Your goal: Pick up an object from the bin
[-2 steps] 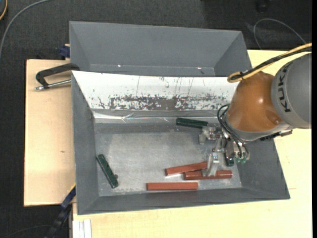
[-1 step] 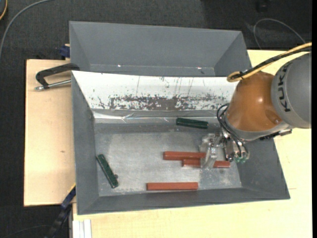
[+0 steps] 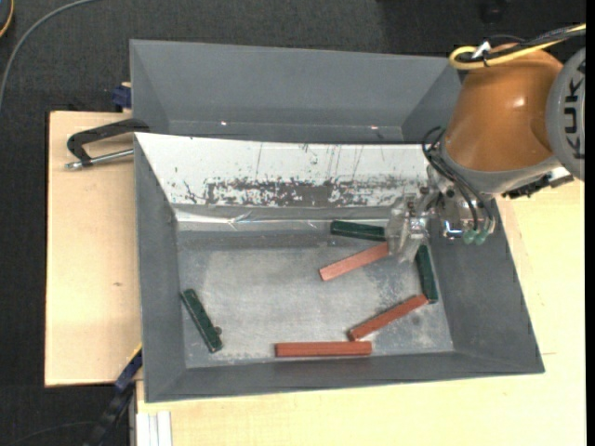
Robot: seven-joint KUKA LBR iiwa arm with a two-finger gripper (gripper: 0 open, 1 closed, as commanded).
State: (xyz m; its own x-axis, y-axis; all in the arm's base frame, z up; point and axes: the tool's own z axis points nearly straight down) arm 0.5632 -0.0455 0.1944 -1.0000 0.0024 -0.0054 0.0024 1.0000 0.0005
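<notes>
The claw (image 3: 406,235) is low in the bin (image 3: 279,82), over the right part of the floor and near the back wall. It is at the upper right end of a reddish-brown stick (image 3: 353,262), which lies slanted on the floor. Whether the claw is open or closed I cannot tell, and I cannot see that it has hold of anything.

I think several things may go wrong from here. The claw meets the stick at its end and not at its middle, so if it closes there, the stick may turn or slip out when it is lifted. A dark green stick (image 3: 358,230) lies just beside, with its right end near the claw. A second green stick (image 3: 426,275) lies close on the front side of the claw. Either one may be pushed away or caught together with the reddish one. The sloped wall is also near, so the claw could touch it.
</notes>
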